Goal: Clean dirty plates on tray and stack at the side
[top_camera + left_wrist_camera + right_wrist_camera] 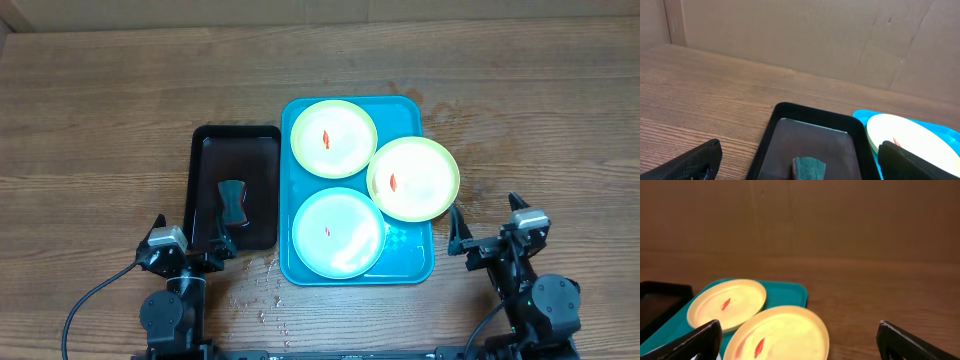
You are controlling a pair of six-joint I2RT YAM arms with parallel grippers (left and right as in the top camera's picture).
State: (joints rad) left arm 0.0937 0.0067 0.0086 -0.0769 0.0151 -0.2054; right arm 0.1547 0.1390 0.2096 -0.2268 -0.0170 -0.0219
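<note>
The turquoise tray point(410, 262) lies at table centre and holds three plates, each with a red smear. A yellow-green plate point(334, 138) sits at its back, another yellow-green plate point(413, 178) overhangs its right rim, and a mint-white plate point(338, 232) sits at the front. My left gripper point(188, 245) is open and empty at the front left, its wrist view point(797, 162) facing a green sponge point(808, 167). My right gripper point(487, 232) is open and empty just right of the tray; its wrist view point(800, 342) shows both yellow-green plates point(777, 337).
A black tray point(258, 170) lies left of the turquoise tray with the dark sponge point(233, 201) in it. Water droplets point(262, 290) speckle the wood in front of the trays. A cardboard wall point(805, 35) stands behind the table.
</note>
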